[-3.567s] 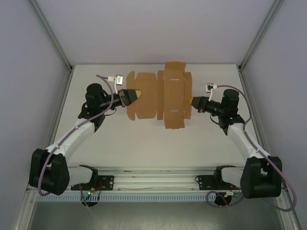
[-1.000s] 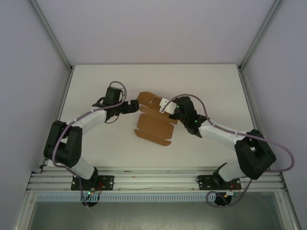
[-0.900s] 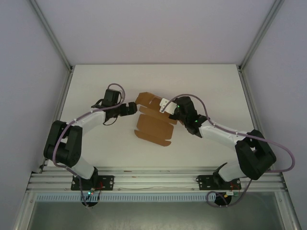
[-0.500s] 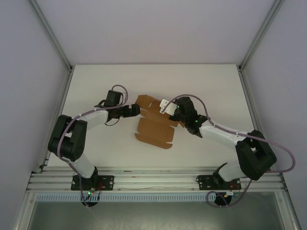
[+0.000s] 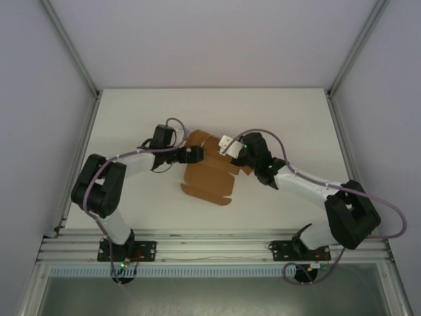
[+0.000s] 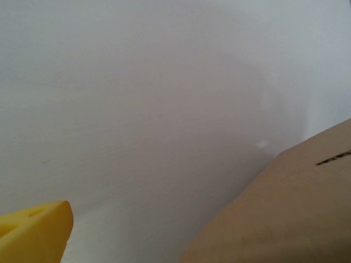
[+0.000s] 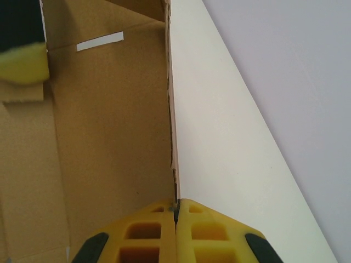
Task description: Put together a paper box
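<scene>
— Where's the paper box (image 5: pixel 209 176)?
— Middle of the desk (image 5: pixel 131 118), partly folded, flat panel nearest the bases.
— The right jaws?
— Pinched tight on a raised wall at the box's far side.
— The left jaws?
— Wide apart over its far left corner, one yellow pad (image 7: pixel 22 60) above the cardboard.

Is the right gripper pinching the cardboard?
Yes, the right gripper is shut on a thin upright edge of the cardboard, its two yellow tips pressed together.
</scene>
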